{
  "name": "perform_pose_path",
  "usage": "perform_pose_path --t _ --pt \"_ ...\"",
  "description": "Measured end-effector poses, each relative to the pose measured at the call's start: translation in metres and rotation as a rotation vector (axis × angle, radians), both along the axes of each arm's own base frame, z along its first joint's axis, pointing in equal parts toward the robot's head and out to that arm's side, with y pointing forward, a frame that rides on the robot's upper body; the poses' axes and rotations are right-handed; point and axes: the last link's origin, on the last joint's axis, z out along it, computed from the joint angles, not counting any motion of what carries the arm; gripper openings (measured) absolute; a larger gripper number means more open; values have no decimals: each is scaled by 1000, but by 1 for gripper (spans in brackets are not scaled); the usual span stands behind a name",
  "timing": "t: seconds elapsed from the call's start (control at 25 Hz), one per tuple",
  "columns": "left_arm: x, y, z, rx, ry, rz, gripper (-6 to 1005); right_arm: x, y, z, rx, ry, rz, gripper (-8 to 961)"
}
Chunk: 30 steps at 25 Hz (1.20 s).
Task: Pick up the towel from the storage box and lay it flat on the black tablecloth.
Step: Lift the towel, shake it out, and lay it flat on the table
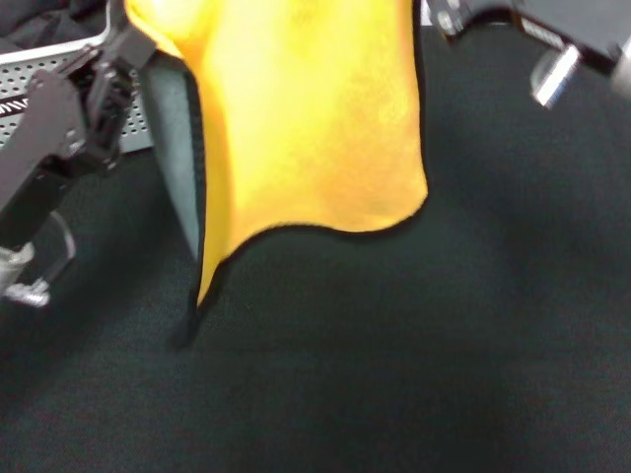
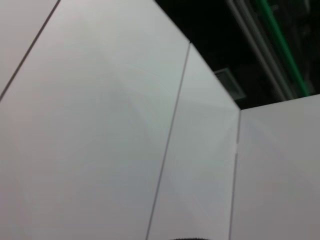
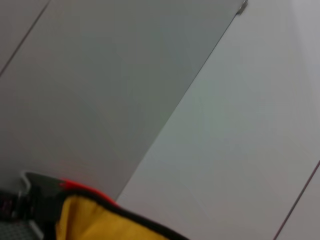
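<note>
The towel (image 1: 306,118) hangs spread out above the black tablecloth (image 1: 414,355), yellow-orange face toward me, with its grey-green face (image 1: 173,158) showing at a fold on the left. My left gripper (image 1: 133,34) is shut on its upper left corner, in front of the storage box (image 1: 49,103). My right gripper (image 1: 429,12) is shut on its upper right corner at the top edge of the head view. The towel's lower edge hangs free above the cloth. A yellow corner with black stitching shows in the right wrist view (image 3: 95,222).
A plain black fabric bundle (image 1: 39,25) lies inside the storage box at the far left. The left arm (image 1: 39,168) reaches across the box's front. Both wrist views show mainly pale wall panels (image 2: 100,125).
</note>
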Motion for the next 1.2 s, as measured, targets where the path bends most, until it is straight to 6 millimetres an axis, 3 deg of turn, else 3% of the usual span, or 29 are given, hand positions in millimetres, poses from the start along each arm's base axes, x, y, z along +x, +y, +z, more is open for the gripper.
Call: perform_pose_path --t 0.2,0.52,0.88,1.2 --pt "-1 -8 12 -50 -10 -55 21 24 -15 11 -145 9 -23 115" --pt "10 -10 7 -156 44 -159 20 51 -30 36 -342 22 -51 117" --pt "7 -14 18 -224 129 -227 20 66 -40 65 -403 39 -77 120" --pt "8 -16 27 -229 184 -262 20 70 -44 67 -435 45 -88 122"
